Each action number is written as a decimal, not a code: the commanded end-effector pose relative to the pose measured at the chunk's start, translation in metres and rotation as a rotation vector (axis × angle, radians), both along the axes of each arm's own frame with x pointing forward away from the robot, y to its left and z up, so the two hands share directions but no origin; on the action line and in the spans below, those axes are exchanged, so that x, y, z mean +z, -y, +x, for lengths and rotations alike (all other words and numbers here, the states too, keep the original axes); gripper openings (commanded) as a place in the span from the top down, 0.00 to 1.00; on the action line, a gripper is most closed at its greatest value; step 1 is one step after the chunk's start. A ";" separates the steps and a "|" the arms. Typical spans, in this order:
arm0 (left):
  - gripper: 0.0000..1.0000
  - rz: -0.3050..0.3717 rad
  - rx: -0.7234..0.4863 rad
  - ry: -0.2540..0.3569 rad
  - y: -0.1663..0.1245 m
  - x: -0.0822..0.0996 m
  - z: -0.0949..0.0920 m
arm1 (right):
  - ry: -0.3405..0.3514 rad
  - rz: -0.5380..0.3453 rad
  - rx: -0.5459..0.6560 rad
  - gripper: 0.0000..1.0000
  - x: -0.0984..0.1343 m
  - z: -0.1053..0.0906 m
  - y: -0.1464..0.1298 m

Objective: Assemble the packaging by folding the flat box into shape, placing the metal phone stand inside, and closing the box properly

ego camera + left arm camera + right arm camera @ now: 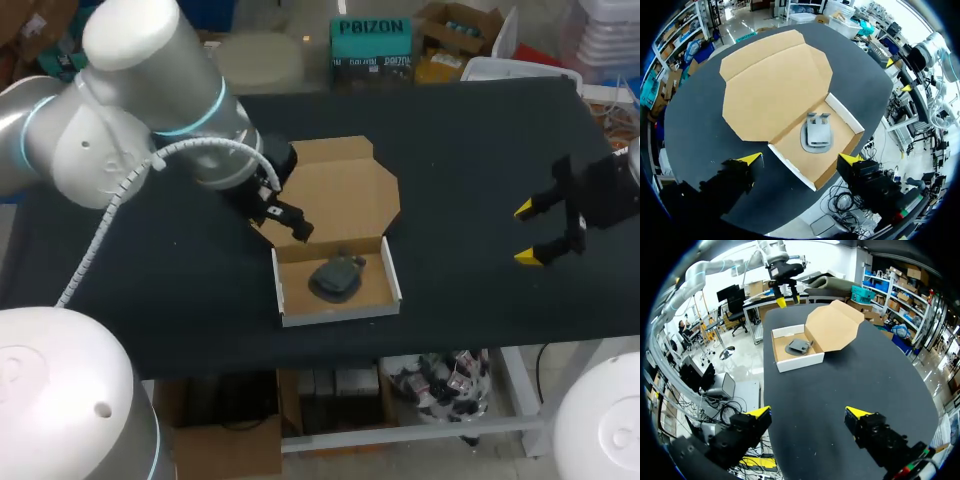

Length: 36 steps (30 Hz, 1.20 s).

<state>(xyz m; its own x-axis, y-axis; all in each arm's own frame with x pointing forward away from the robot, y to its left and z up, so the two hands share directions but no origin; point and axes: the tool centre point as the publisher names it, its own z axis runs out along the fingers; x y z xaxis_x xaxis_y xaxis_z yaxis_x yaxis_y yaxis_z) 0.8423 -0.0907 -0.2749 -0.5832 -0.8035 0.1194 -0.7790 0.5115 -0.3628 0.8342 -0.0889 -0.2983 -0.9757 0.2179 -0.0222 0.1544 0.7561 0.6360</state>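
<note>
Our left gripper [801, 160] hangs above the box with its fingers spread wide and nothing between them. The tray [840, 107] is already folded up and lies under and just ahead of those fingers, with the metal phone stand [818, 135] lying flat inside it. The lid [775, 85] stands open, tilted up off the table [470, 150], farther ahead, beyond the tray. Its hinge runs at a slant to the line between our two fingertips. Our right gripper [809, 413] is also wide open and empty, with the box well ahead of it and far off. We judge that closing falls to the left arm, which must get under the lid's far edge and swing it back toward the fingers.
</note>
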 end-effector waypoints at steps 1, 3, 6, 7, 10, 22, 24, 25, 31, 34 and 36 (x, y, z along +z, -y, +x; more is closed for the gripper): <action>0.00 -0.067 -0.068 -0.053 -0.020 0.008 0.010 | -0.002 0.003 0.002 0.00 0.001 0.000 0.001; 0.00 -0.067 -0.068 -0.053 -0.020 0.008 0.010 | -0.002 0.003 0.002 0.00 0.001 0.000 0.001; 0.00 -0.067 -0.068 -0.053 -0.020 0.008 0.010 | -0.002 0.003 0.002 0.00 0.001 0.000 0.001; 0.00 -0.067 -0.068 -0.053 -0.020 0.008 0.010 | -0.002 0.003 0.002 0.00 0.001 0.000 0.001; 0.00 -0.067 -0.068 -0.053 -0.020 0.008 0.010 | -0.002 0.003 0.002 0.00 0.001 0.000 0.001; 0.00 -0.182 -0.181 -0.040 -0.048 0.005 0.032 | -0.002 0.003 0.002 0.00 0.001 0.000 0.001; 0.00 -0.203 -0.190 -0.036 -0.055 0.003 0.039 | -0.002 0.003 0.002 0.00 0.001 0.000 0.001; 0.00 -0.213 -0.182 -0.025 -0.060 0.002 0.045 | -0.002 0.003 0.002 0.00 0.001 0.000 0.001; 0.00 -0.279 -0.220 0.003 -0.078 -0.002 0.068 | -0.002 0.003 0.002 0.00 0.001 0.000 0.001; 0.00 -0.313 -0.237 0.024 -0.083 -0.005 0.077 | -0.002 0.003 0.002 0.00 0.001 0.000 0.001; 0.00 -0.334 -0.247 0.033 -0.085 -0.007 0.082 | -0.002 0.003 0.002 0.00 0.001 0.000 0.001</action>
<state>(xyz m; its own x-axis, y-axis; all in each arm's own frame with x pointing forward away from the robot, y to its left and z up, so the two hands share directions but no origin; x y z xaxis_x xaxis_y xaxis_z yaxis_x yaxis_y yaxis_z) 0.9197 -0.0103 -0.2736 -0.7490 -0.5971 0.2872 -0.6403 0.5410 -0.5452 0.8342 -0.0889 -0.2983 -0.9757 0.2180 -0.0222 0.1544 0.7560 0.6361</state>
